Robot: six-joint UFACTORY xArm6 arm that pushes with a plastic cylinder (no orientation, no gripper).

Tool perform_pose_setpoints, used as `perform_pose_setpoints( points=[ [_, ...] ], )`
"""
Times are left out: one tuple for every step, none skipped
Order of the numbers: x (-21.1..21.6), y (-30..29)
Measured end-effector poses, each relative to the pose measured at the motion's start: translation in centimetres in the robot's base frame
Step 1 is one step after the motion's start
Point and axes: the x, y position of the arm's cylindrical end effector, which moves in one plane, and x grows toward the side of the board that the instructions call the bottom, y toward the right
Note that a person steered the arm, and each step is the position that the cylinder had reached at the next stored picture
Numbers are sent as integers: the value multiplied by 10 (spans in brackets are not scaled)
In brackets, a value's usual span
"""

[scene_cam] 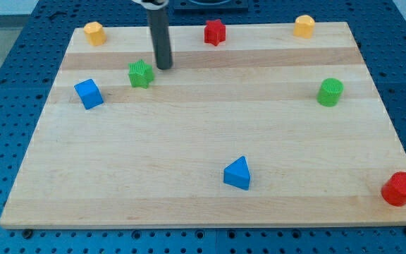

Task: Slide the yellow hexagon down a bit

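Two yellow blocks sit at the view's top edge of the wooden board [203, 134]. One is at the top left [94, 33] and one at the top right [304, 26]. The left one looks six-sided, but I cannot tell the shapes for sure. My tip [164, 68] rests on the board just right of the green star [141, 73], close to it but apart. It is below and right of the left yellow block and far left of the right one.
A red star [215, 32] sits at the top middle. A blue cube [89, 93] lies left of the green star. A green cylinder [330, 92] is at the right, a blue triangle [237, 173] low in the middle, a red cylinder [400, 188] at the bottom right corner.
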Motion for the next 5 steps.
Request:
perform_pose_setpoints(
  points=[
    [-38,-19],
    [-41,-58],
    [-35,-115],
    [-12,-175],
    [-7,-196]
  ],
)
